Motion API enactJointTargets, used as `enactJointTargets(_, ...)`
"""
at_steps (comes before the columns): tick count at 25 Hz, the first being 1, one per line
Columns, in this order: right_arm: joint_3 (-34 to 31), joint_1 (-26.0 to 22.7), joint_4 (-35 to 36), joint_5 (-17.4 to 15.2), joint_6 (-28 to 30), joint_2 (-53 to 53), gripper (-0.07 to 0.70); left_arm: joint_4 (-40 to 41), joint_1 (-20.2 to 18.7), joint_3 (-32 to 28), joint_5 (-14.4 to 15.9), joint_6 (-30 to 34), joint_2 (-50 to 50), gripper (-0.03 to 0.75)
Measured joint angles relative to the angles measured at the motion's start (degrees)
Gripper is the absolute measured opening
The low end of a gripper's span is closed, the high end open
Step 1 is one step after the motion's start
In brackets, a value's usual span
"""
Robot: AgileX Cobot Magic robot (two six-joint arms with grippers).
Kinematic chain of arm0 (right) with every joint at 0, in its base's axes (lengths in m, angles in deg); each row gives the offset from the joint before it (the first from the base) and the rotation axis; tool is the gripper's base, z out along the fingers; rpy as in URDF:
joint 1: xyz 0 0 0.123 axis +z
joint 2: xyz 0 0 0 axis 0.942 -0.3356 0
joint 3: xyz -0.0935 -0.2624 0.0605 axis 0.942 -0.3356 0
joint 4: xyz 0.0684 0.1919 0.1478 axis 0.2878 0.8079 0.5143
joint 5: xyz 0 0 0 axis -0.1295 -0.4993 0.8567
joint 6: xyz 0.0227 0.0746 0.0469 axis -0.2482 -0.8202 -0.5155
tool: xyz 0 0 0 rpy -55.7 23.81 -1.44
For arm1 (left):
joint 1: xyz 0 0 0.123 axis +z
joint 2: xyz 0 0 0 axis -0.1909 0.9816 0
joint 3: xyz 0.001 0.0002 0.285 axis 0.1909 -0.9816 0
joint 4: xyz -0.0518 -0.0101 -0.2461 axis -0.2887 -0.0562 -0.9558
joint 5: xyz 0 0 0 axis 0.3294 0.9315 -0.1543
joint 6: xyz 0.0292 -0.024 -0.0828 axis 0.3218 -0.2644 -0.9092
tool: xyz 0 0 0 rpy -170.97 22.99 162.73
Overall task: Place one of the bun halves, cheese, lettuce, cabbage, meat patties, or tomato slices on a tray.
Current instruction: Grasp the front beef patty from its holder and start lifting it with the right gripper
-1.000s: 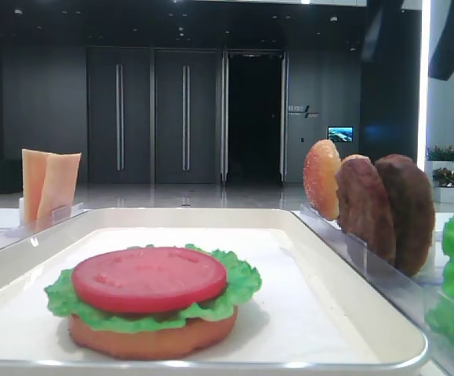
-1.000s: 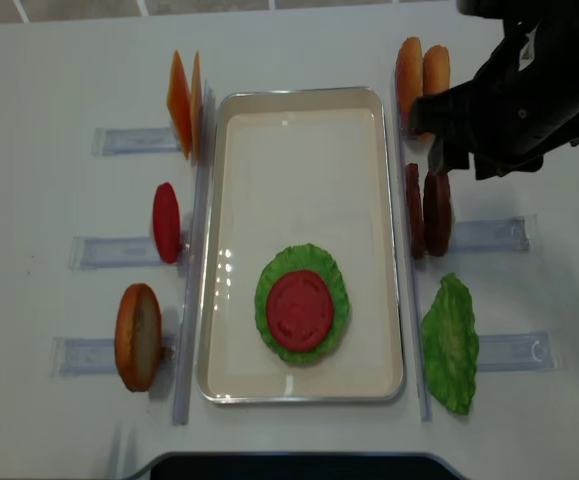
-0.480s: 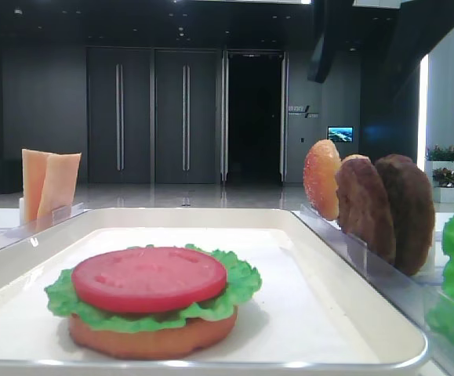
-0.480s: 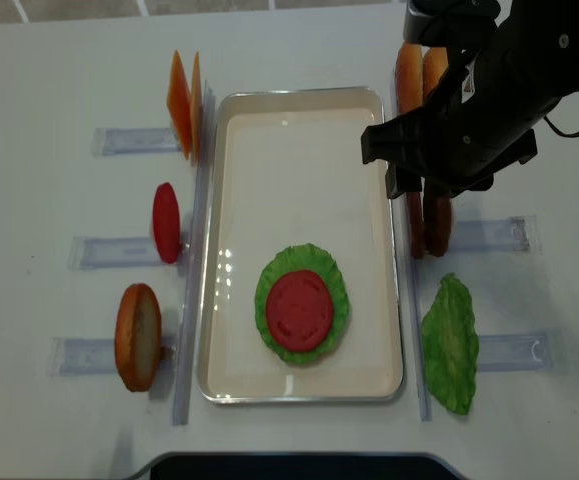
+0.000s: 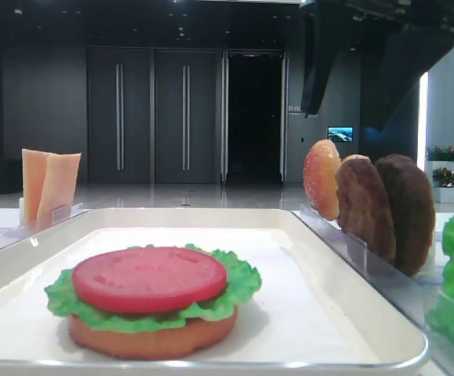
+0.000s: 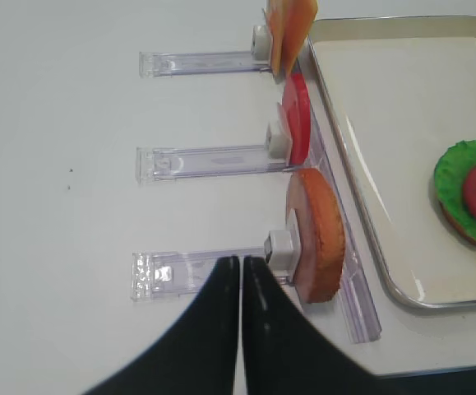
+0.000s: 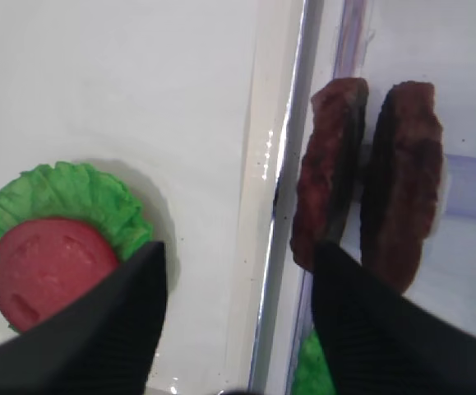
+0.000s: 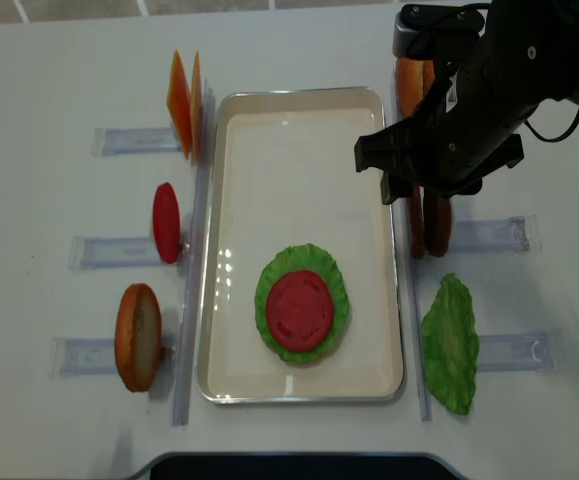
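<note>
Table [image 8: 59,70] white, dark lobby w/ doors behind; right claw [image 7: 233,271] wide, left claw [image 6: 242,271] pinched empty.

Right gripper [image 7: 233,263] jaws wide apart; left gripper [image 6: 242,267] jaws closed.

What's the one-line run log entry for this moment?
right gripper open above upright dark-brown meat patties | left gripper shut, empty | white rectangular tray: bun-lettuce-tomato stack

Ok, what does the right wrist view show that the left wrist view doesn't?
Only the right wrist: two meat patties standing on edge beside the tray, with the right gripper open above them.
Only the left wrist: cheese, a spare tomato slice, a bun half in racks, left gripper shut.
Both: the tray and the lettuce-and-tomato stack.
</note>
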Motion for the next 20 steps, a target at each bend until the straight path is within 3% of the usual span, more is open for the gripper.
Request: enactJointTargets(20, 0.0, 0.0, -2.4, 0.9, 1.2, -2.8, 0.405, 0.0, 0.0, 0.0, 0.0, 0.0, 0.0, 0.0)
